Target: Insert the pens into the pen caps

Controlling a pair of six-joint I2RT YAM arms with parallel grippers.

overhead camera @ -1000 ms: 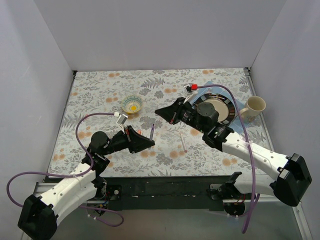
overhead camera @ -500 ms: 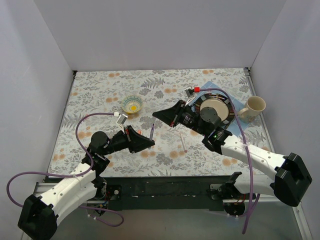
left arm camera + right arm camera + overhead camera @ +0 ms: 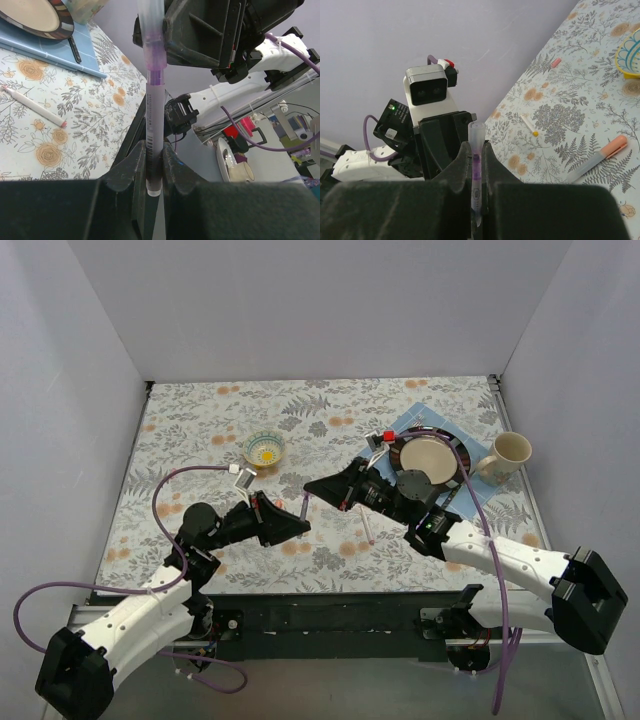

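My left gripper (image 3: 154,150) is shut on the lower end of a purple-grey pen (image 3: 152,115) that stands upright. The pen's tip sits inside a translucent purplish pen cap (image 3: 151,35), on which my right gripper (image 3: 475,146) is shut. In the right wrist view the cap (image 3: 477,132) sticks up between the fingers with purple showing inside it. From above, the two grippers meet at mid-table, the left gripper (image 3: 298,525) just below the right gripper (image 3: 312,487). A white pen (image 3: 368,525) lies on the cloth to their right. An orange-capped pen (image 3: 597,157) lies near them.
A dark-rimmed plate (image 3: 455,452) rests on a blue mat (image 3: 405,420) at the right, with a cream mug (image 3: 508,453) beside it. A small patterned bowl (image 3: 265,448) stands behind the left gripper. A short white pen with a yellow tip (image 3: 528,124) and a pink cap (image 3: 556,62) lie further off.
My right gripper has come left and toward the front with the cap, down onto the pen held by my left gripper. The left gripper has stayed where it was.
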